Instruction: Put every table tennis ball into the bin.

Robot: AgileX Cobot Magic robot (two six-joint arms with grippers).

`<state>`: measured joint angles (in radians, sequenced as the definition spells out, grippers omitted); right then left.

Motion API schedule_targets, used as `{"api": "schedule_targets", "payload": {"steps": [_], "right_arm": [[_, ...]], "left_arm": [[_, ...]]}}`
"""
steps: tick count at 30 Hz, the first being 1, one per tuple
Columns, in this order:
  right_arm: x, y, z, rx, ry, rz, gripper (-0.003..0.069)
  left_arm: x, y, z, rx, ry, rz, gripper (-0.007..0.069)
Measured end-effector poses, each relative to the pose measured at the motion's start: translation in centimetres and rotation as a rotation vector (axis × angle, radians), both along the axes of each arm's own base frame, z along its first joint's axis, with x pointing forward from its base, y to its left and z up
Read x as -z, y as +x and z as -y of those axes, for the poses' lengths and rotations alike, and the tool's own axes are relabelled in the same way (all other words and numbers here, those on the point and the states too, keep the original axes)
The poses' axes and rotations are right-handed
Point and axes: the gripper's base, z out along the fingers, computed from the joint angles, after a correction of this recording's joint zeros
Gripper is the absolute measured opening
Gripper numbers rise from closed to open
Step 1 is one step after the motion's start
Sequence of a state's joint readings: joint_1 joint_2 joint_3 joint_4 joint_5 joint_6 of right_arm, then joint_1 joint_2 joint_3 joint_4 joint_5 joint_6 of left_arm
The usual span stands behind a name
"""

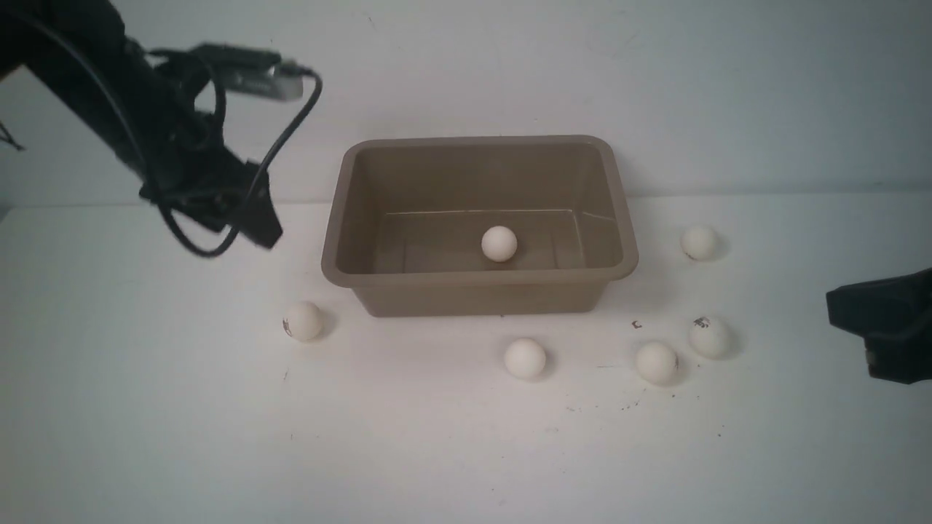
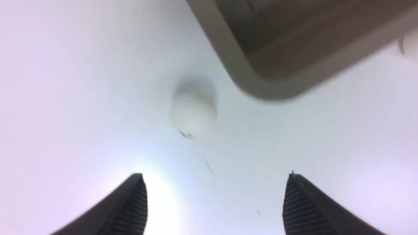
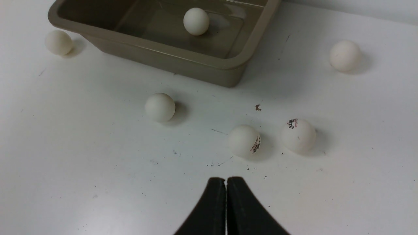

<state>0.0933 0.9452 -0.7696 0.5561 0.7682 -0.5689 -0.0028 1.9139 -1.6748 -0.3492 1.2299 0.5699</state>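
While the left arm (image 1: 145,124) hangs raised beside the bin (image 1: 477,278), left fingers (image 2: 130,205) wide, right fingers (image 3: 212,209) meet.

The left claw (image 2: 215,178) is held raised on its angled arm, jaws spread wide and empty. The right claw (image 3: 226,182) is held raised too, jaws pressed together.
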Motion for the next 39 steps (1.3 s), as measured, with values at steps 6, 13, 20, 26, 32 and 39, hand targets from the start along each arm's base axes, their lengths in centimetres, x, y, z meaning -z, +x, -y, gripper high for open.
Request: {"api": "schedule_targets", "payload": {"steps": [6, 13, 20, 26, 32, 39], "right_arm": [[0.0, 0.0, 0.0, 0.001, 0.0, 0.002, -0.0006], [0.0, 0.0, 0.0, 0.001, 0.0, 0.002, -0.0006], [0.0, 0.0, 0.0, 0.001, 0.0, 0.002, -0.0006], [0.0, 0.0, 0.0, 0.001, 0.0, 0.002, -0.0006], [0.0, 0.0, 0.0, 0.001, 0.0, 0.002, -0.0006], [0.0, 0.0, 0.0, 0.001, 0.0, 0.002, -0.0006]], "left_arm": [[3.5, -0.9, 0.2, 0.1, -0.005, -0.015, 0.0499], [5.1, -0.7, 0.0, 0.141, 0.029, 0.066, 0.0499], [6.5, 0.0, 0.1, 0.13, 0.017, 0.083, 0.05], [9.5, 0.7, 0.2, 0.137, 0.008, 0.037, 0.05], [10.3, 1.4, 0.4, 0.128, -0.023, 0.077, 0.0503], [10.9, 2.1, 0.4, 0.11, -0.02, 0.118, 0.0514]]}}
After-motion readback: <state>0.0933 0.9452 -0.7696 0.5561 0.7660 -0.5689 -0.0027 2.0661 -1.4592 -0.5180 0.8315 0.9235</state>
